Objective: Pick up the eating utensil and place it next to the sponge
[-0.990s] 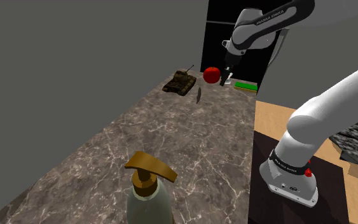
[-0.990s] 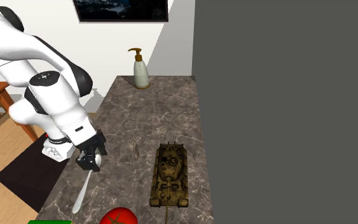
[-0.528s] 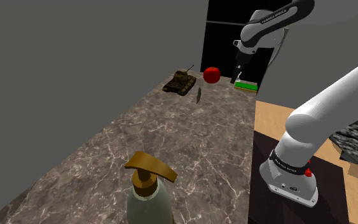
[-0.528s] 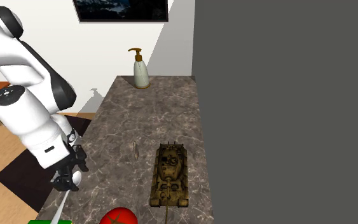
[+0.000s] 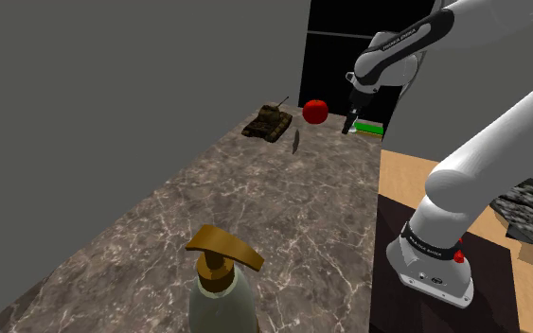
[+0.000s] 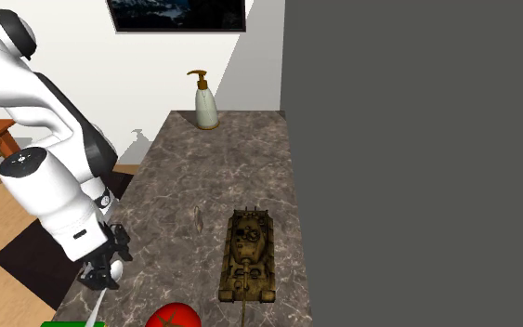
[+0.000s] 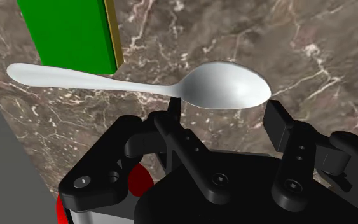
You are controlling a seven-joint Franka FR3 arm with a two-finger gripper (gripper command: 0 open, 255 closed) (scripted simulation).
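A white spoon (image 7: 171, 89) lies crosswise in my black gripper (image 7: 225, 121), which is shut on it near the bowl; its handle reaches out toward the sponge. The sponge (image 7: 69, 32) is green with a yellow edge and lies on the marble counter just beyond the spoon's handle. In the shoulder view the gripper (image 5: 349, 123) hangs low at the counter's far end, right beside the sponge (image 5: 368, 127). In the second exterior view the gripper (image 6: 97, 279) holds the spoon (image 6: 94, 312) pointing down toward the sponge (image 6: 71, 323) at the lower left.
A red fruit (image 5: 315, 111) sits just left of the gripper in the shoulder view, with a toy tank (image 5: 266, 123) further left by the grey wall. A small grey object (image 5: 295, 140) lies mid-counter. A soap dispenser (image 5: 222, 284) stands at the near end. The counter edge (image 5: 378, 203) runs beside the stand.
The gripper has carried the spoon away from the red fruit toward the counter's edge and down, ending beside the sponge. The grip on the spoon is unchanged.
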